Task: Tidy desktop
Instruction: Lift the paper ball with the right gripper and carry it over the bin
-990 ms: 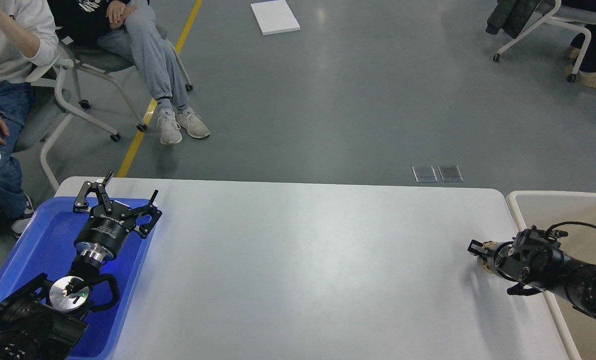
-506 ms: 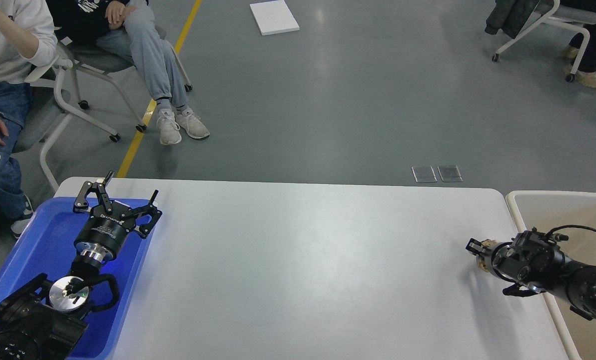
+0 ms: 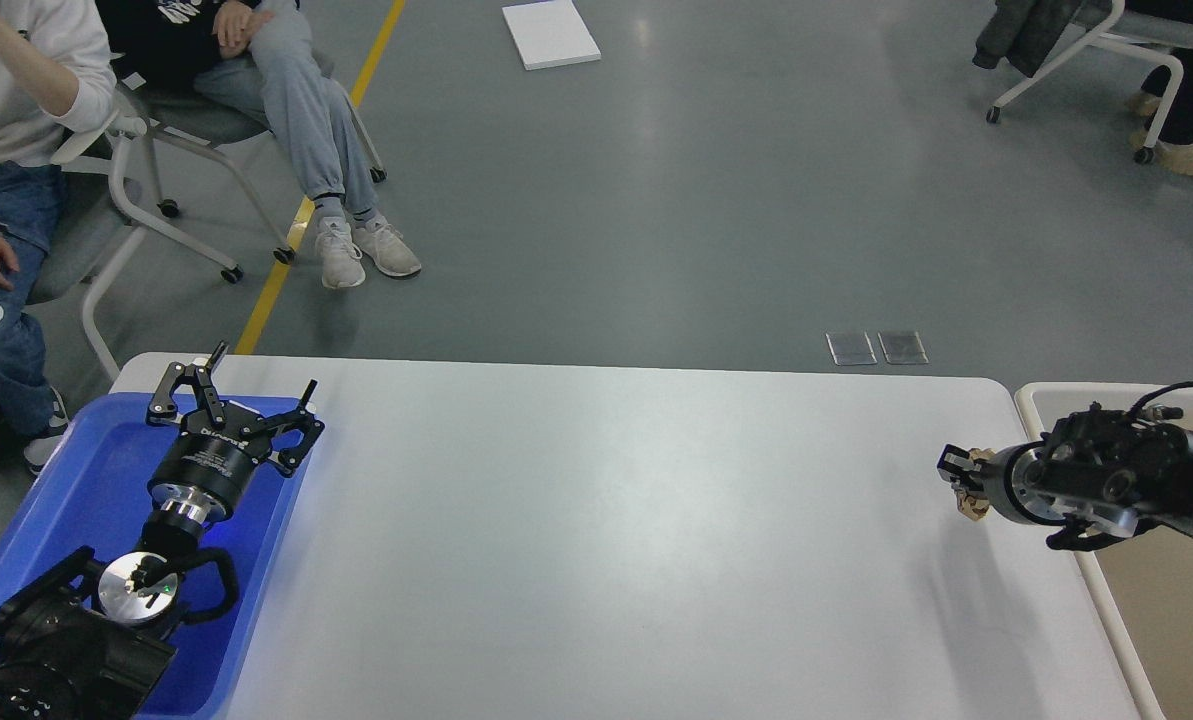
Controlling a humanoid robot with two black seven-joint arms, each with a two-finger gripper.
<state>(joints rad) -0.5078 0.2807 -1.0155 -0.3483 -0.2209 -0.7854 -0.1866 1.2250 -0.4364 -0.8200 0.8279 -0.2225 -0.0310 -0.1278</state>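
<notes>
White counter (image 3: 596, 520) spans the middle of the head view, with a blue tray (image 3: 76, 500) on its left end and a beige cream-rimmed bin (image 3: 1136, 610) just beside its right edge. Left hand (image 3: 234, 395) hangs over the tray's far right corner, fingers spread apart, nothing between them. Right hand (image 3: 959, 480) is above the counter near the right edge, pointing left, fingers closed on a small tan object (image 3: 974, 504) too small to identify
</notes>
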